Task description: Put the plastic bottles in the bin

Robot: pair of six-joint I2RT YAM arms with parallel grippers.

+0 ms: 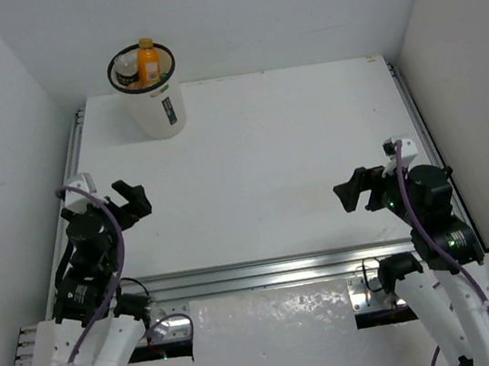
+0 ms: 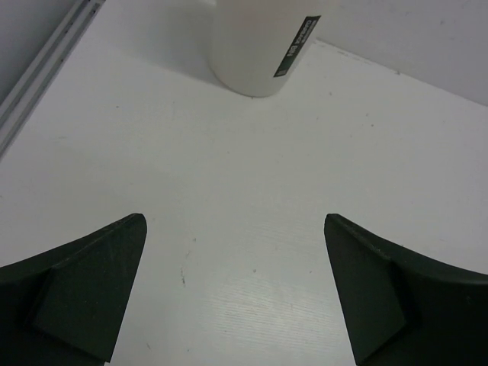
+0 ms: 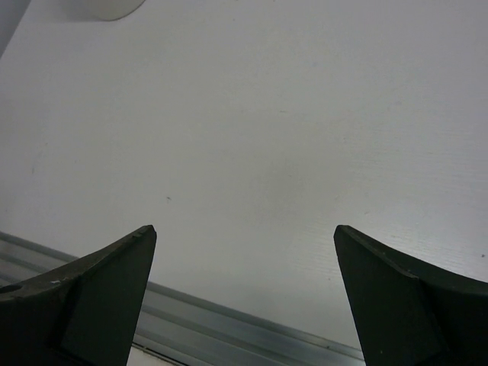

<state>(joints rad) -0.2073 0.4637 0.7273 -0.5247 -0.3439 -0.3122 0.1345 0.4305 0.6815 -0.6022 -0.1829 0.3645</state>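
white table (image 1: 267, 152): far-left bin (image 1: 160, 113) holds orange bottle (image 1: 148, 64) and white-capped bottle (image 1: 127, 72) (none seen outside). left gripper (image 1: 132, 202) and right gripper (image 1: 356, 192) gape wide, empty; scan edges before stopping.

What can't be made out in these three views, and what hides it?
Top view: the bottle count in the bin; its wall hides all but an orange bottle and a white-capped bottle.
Left wrist: the bin's rim, cut by the top edge; label text blurred.
Right wrist: all but the bin's base, same edge.
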